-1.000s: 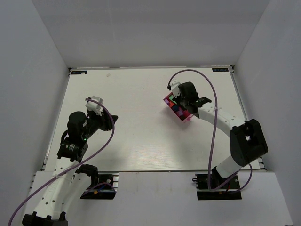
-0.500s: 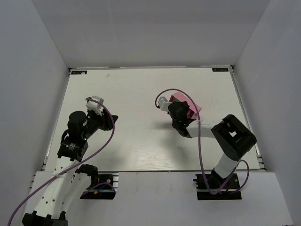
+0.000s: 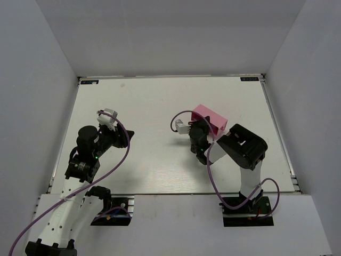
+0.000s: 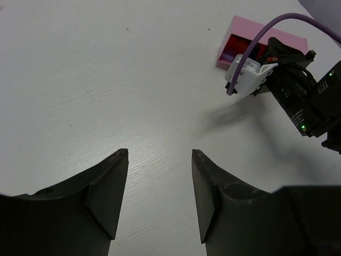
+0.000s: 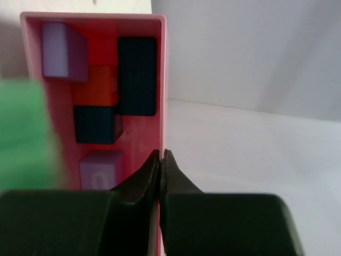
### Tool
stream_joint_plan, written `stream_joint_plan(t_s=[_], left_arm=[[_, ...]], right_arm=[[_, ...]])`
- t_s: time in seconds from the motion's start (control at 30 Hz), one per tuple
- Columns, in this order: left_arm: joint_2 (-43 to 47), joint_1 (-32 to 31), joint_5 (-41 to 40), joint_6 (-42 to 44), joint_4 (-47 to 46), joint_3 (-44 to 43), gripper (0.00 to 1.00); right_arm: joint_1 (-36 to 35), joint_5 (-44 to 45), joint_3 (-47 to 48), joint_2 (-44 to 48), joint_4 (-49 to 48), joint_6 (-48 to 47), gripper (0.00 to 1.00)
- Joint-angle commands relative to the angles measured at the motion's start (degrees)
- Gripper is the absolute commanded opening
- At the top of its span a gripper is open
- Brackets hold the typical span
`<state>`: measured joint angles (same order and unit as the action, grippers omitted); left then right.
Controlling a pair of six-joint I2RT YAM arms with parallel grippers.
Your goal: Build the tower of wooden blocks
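Observation:
My right gripper (image 5: 161, 154) is shut on the side wall of the pink tray (image 5: 162, 80). The wood blocks lie inside the tray: a purple block (image 5: 64, 50), a tall dark block (image 5: 137, 74), a red-orange block (image 5: 96, 90), a second dark block (image 5: 95, 124) and a lower purple block (image 5: 101, 168). A blurred green block (image 5: 24, 133) is close to the lens. From above, the tray (image 3: 210, 118) shows only its plain pink side, and the blocks are hidden there. My left gripper (image 4: 160, 152) is open and empty over bare table, far left of the tray (image 4: 256, 40).
The right arm (image 3: 242, 146) is folded back near the table's middle right, its purple cable looping by the tray. Its wrist (image 4: 290, 93) shows in the left wrist view. White walls (image 3: 53, 80) enclose the table on three sides.
My right gripper has tipped the tray onto its side; the blocks seen from above a second ago are now hidden there. The left arm has not moved.

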<state>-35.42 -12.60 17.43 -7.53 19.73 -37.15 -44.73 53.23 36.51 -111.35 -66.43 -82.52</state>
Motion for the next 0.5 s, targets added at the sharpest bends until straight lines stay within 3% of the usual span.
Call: stream_joint_plan(t_s=[0.0,0.03,0.1,0.23,0.27,0.3,0.43,0.47], left_arm=[[0.18,-0.23,0.5,-0.12,-0.13,-1.79,0.61],[0.18,-0.23,0.5,-0.12,-0.13,-1.79,0.61],[0.18,-0.23,0.5,-0.12,-0.13,-1.79,0.61],[0.18,-0.23,0.5,-0.12,-0.13,-1.79,0.62],[0.18,-0.23,0.5,-0.12,-0.13,-1.79,0.62],[0.18,-0.23,0.5,-0.12,-0.13,-1.79,0.62],[0.18,-0.23,0.5,-0.12,0.4,-1.79,0.62],[0.18,-0.23,0.5,-0.12,0.4,-1.79,0.62]], right_arm=[[-0.18,2.93,0.84,2.89,-9.79,2.61,0.0],[-0.27,2.84,0.84,3.42,-8.46,3.32,0.0],[-0.18,2.75,0.84,4.39,-3.81,6.3,0.13],[-0.44,1.88,1.72,8.06,6.2,14.37,0.25],[-0.45,1.0,2.94,8.69,14.49,16.15,0.34],[-0.45,0.82,3.39,9.3,17.71,19.82,0.37],[-0.45,-1.72,5.94,12.65,30.3,27.94,0.42],[-0.53,-1.82,5.77,12.56,30.22,27.94,0.36]])
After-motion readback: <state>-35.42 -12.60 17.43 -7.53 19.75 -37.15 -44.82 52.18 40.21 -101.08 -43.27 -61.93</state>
